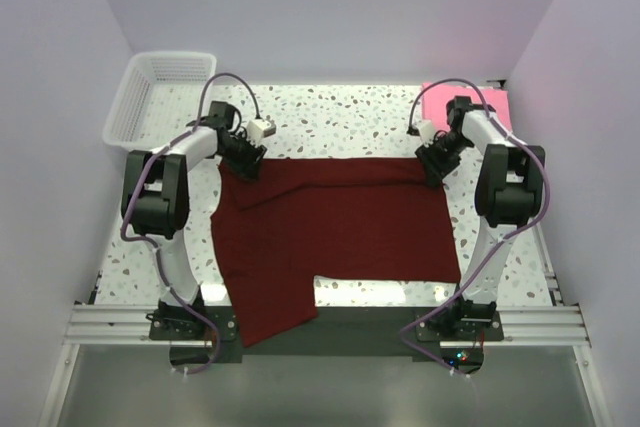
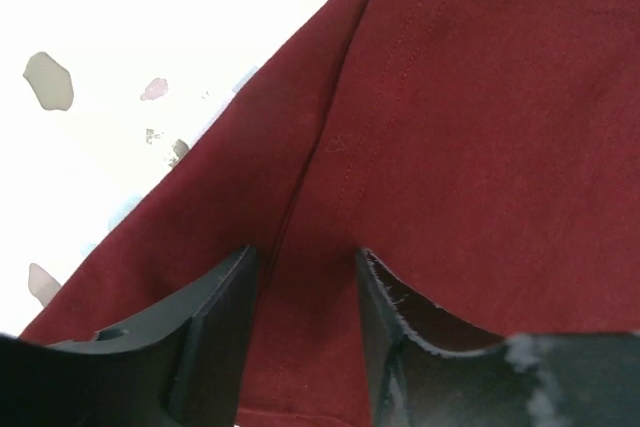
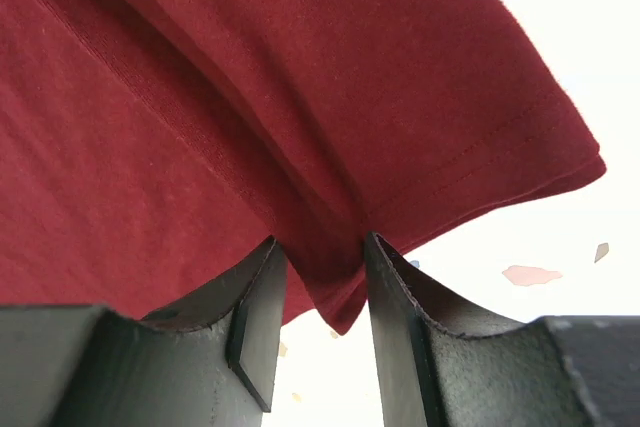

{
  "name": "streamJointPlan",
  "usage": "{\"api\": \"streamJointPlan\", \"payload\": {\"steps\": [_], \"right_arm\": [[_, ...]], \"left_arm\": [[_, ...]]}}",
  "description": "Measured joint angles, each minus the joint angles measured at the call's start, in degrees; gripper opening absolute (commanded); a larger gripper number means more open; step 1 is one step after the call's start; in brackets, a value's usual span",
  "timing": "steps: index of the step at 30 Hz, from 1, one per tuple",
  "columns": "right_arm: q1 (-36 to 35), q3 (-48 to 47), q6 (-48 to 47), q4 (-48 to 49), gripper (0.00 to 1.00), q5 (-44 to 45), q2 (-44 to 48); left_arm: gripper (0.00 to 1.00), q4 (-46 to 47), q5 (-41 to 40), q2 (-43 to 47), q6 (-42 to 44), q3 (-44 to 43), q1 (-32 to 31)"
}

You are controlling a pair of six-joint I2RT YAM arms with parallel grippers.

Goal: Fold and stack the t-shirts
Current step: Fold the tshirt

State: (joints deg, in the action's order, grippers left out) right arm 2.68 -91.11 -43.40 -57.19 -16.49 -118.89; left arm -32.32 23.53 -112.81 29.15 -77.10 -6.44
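A dark red t-shirt [image 1: 330, 227] lies spread on the speckled table, its far edge turned over in a narrow folded strip and one part hanging over the near edge. My left gripper [image 1: 243, 165] is at the shirt's far left corner. In the left wrist view its jaws [image 2: 305, 267] stand apart with flat red cloth [image 2: 450, 147] between them. My right gripper [image 1: 433, 167] is at the far right corner. In the right wrist view its jaws [image 3: 318, 257] stand apart around a bunched corner of the shirt [image 3: 330, 147].
A white plastic basket [image 1: 160, 97] stands at the back left. A pink folded cloth [image 1: 470, 102] lies at the back right, behind the right arm. The table's near edge [image 1: 360, 292] runs just under the shirt.
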Motion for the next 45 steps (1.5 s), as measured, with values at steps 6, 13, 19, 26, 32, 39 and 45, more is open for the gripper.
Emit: {"api": "streamJointPlan", "payload": {"steps": [6, 13, 19, 26, 32, 39, 45], "right_arm": [[0.0, 0.4, -0.6, -0.3, 0.4, 0.5, 0.0], [0.0, 0.4, -0.6, -0.5, 0.39, 0.5, 0.0], [0.0, 0.4, -0.6, -0.8, 0.38, 0.5, 0.0], [0.0, 0.4, -0.6, -1.4, 0.36, 0.6, 0.0], [0.0, 0.4, -0.7, -1.7, 0.37, 0.6, 0.0], [0.0, 0.3, -0.6, -2.0, 0.4, 0.6, 0.0], [0.0, 0.3, -0.6, -2.2, 0.4, 0.6, 0.0]], "left_arm": [[0.3, -0.2, 0.2, -0.1, 0.7, -0.2, -0.7], [0.04, -1.3, 1.2, 1.1, 2.1, 0.1, -1.4], [0.0, -3.1, 2.5, 4.2, 3.5, 0.8, -3.0], [0.0, -4.3, 3.2, 11.7, 5.3, 5.7, -6.7], [0.25, -4.5, 2.0, 17.0, 6.1, 7.9, -8.0], [0.43, -4.4, -0.4, 11.1, 5.5, 3.5, -4.7], [0.43, -4.3, -2.0, 2.2, 5.9, -3.0, -1.9]]}}
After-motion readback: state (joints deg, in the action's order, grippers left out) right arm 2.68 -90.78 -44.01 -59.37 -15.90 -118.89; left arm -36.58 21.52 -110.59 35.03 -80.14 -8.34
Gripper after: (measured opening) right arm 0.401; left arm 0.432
